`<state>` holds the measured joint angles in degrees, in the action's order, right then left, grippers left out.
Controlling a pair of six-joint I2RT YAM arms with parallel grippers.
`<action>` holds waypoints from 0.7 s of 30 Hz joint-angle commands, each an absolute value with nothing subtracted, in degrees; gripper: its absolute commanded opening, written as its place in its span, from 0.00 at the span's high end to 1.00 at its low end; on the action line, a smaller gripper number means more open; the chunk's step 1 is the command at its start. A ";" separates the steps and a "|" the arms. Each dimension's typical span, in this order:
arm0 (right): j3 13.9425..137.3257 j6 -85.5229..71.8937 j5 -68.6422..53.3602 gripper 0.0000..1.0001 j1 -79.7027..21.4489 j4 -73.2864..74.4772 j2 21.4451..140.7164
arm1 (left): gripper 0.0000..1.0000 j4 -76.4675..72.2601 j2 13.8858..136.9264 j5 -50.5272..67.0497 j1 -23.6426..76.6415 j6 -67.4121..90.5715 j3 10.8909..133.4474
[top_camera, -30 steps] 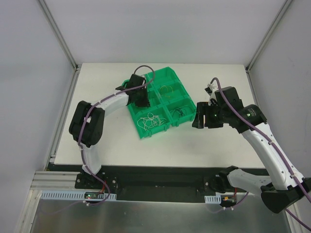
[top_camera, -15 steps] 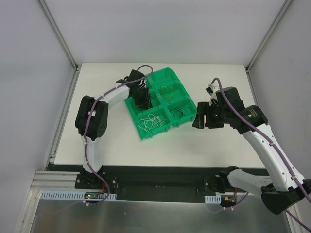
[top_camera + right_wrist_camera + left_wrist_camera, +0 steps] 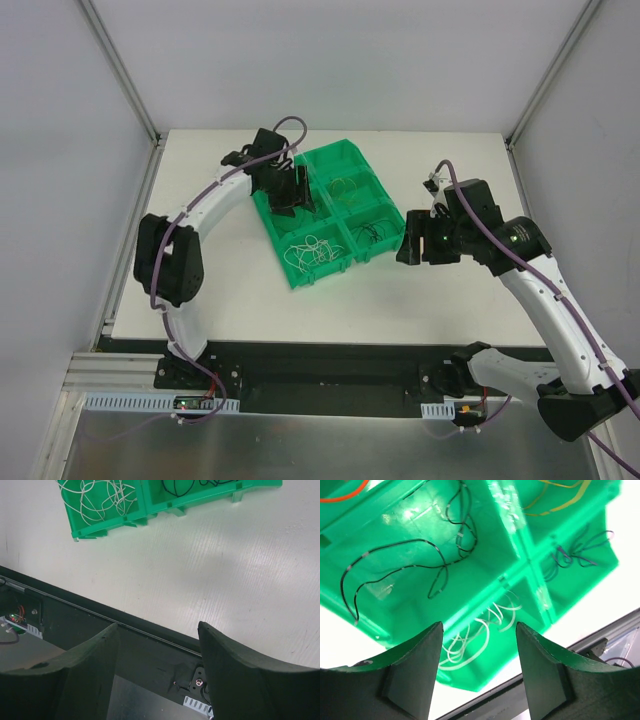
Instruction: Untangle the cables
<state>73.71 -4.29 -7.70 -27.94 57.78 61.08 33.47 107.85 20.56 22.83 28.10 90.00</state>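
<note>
The green tray of compartments lies mid-table. Thin curly cables lie sorted in it: white at the near left, black at the near right, yellowish behind. My left gripper hangs open over the tray's left side, holding nothing. Its wrist view shows a black cable loose on a compartment floor, an orange cable, a yellowish cable, dark ones and white ones. My right gripper stands open and empty, right of the tray, above bare table.
A black rail runs along the table's near edge below the right gripper. The tray's near corner with white cables shows at the top of the right wrist view. Metal frame posts rise at the table's back corners.
The left gripper has opened and its arm has risen over the left side of the tray. The right arm has not moved.
</note>
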 commanded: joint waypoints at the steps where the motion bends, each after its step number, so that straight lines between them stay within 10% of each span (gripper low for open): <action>1: 76.02 -5.10 -6.51 0.33 -27.69 57.92 60.91 | 0.40 36.21 98.54 21.01 22.94 25.23 90.79; 13: 76.56 -6.50 9.04 0.30 -27.68 52.66 51.79 | 0.39 24.99 76.06 19.87 23.03 26.27 86.23; 18: 74.44 -6.07 19.49 0.02 -27.69 44.48 43.96 | 0.31 15.74 61.72 13.37 23.03 25.23 81.13; 21: 77.24 -4.22 22.23 0.04 -27.69 42.02 42.45 | 0.27 15.03 56.44 9.24 23.03 22.86 80.51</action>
